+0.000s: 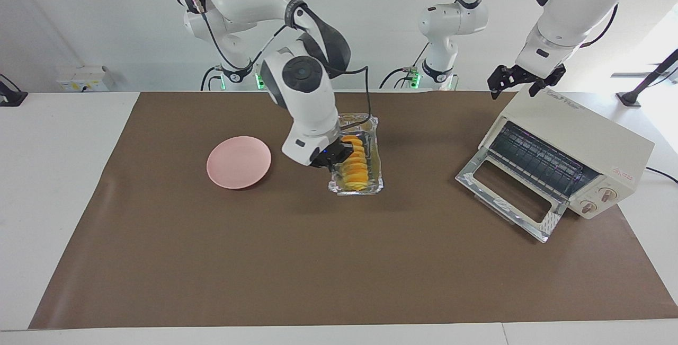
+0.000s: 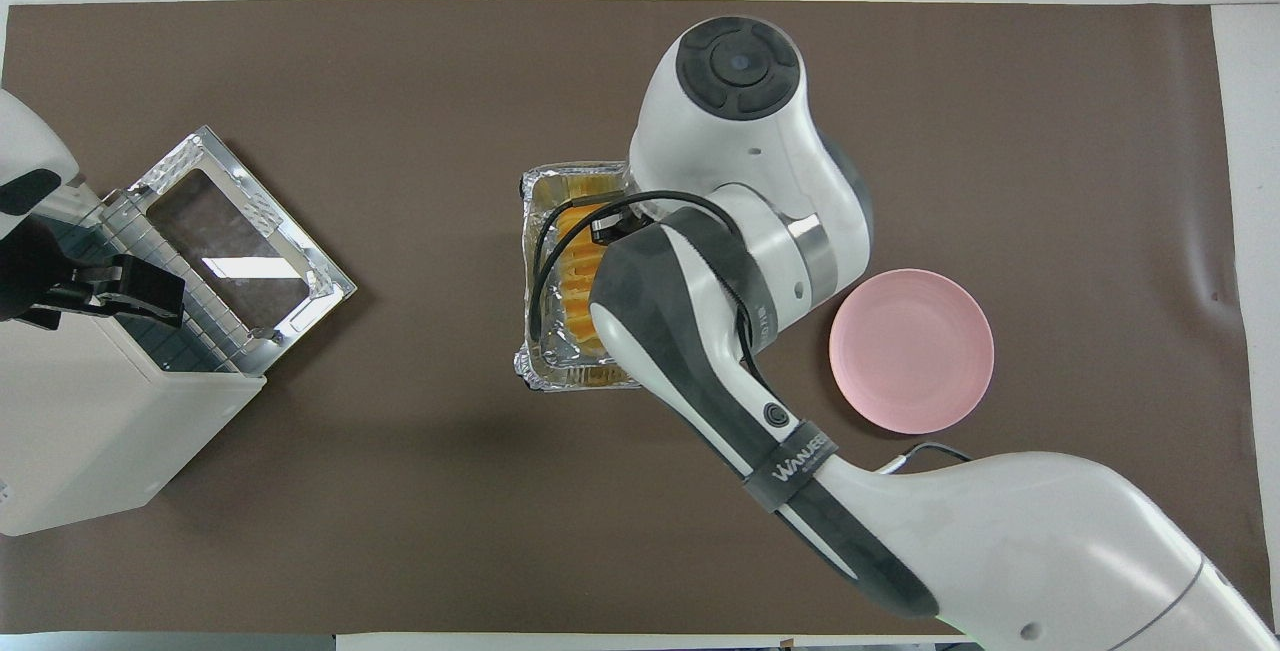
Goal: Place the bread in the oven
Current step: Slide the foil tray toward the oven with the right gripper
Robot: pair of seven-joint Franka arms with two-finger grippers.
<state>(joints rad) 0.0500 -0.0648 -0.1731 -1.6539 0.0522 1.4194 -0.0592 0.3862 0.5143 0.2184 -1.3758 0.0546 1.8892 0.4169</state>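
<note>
bread [image 2: 572, 261]: in the overhead view the right arm covers its lower right part
right hand [image 1: 339, 155]: hidden under its own wrist in the overhead view
oven [image 2: 90, 411]: cut off by the overhead view's left edge

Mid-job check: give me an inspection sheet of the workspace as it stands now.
Surface: brown mat on white table.
Job's things: bread in foil tray, carried above the mat's middle; oven at the left arm's end, door down.
Clutter: pink plate.
Grippers: right end effector shut on the foil tray's edge; left end effector open over the oven, waiting.
Cables: black cable on right arm.
Surroundings: white wall.
</note>
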